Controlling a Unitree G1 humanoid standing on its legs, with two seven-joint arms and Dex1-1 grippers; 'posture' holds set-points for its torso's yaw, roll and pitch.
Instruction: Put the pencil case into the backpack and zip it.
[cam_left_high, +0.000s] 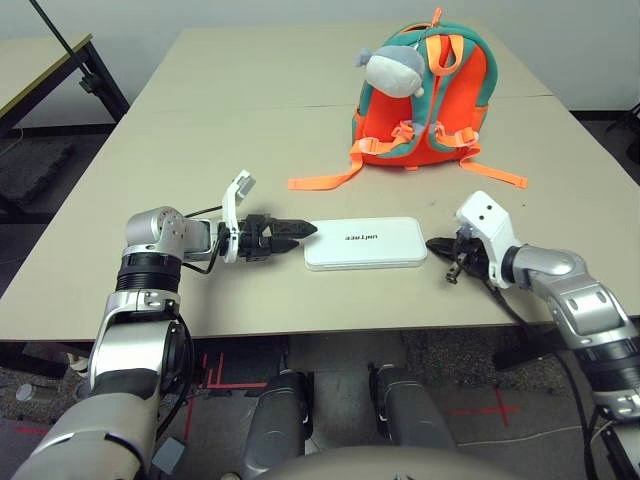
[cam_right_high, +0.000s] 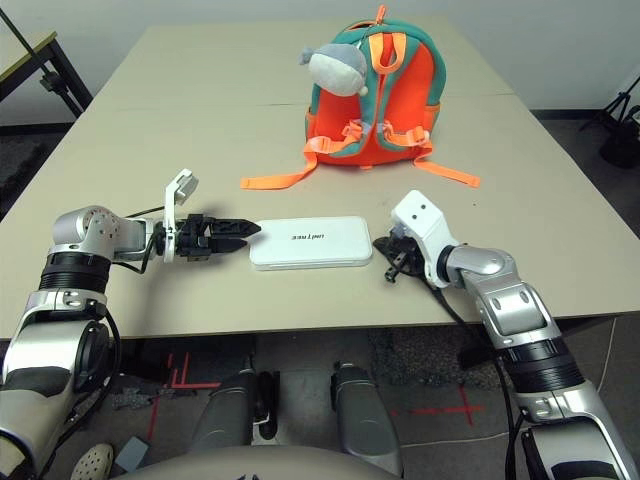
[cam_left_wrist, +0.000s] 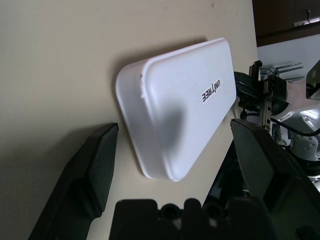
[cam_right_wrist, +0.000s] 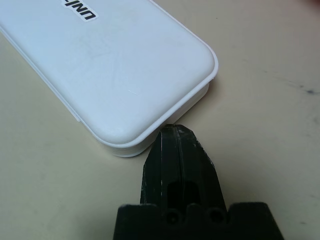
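Note:
The white pencil case (cam_left_high: 365, 243) lies flat near the table's front edge, with its dark lettering facing up. My left gripper (cam_left_high: 303, 231) sits just off its left end, pointing at it; in the left wrist view its fingers (cam_left_wrist: 90, 175) stand wide open with the case's end (cam_left_wrist: 175, 105) a little ahead of them. My right gripper (cam_left_high: 436, 245) is at the case's right end. Its fingers (cam_right_wrist: 177, 160) are shut together, and their tip touches the case's corner edge (cam_right_wrist: 150, 135). The orange and teal backpack (cam_left_high: 425, 95) stands upright at the back, with a grey plush (cam_left_high: 392, 68) hanging on it.
The backpack's orange straps (cam_left_high: 322, 181) trail on the tabletop (cam_left_high: 200, 130) between it and the case, one to each side. The table's front edge (cam_left_high: 330, 328) runs close in front of both grippers. Another table (cam_left_high: 40, 60) and a black stand are at the far left.

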